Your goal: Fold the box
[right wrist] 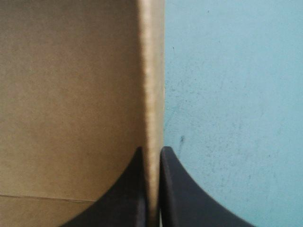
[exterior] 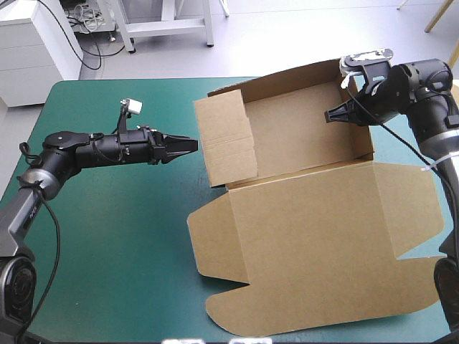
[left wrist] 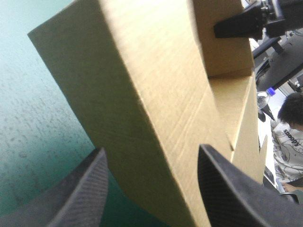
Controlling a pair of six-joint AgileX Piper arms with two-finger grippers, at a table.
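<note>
The box (exterior: 301,136) stands as an open tray at the far right of the table, its lid (exterior: 323,244) folded open toward the near edge. My right gripper (right wrist: 151,149) is pinched almost closed on a raised wall's edge, which only its wrist view shows. My left gripper (left wrist: 152,149) looks like one point from above, but its wrist view shows the fingers spread, holding nothing, just beside the tray's left wall.
</note>
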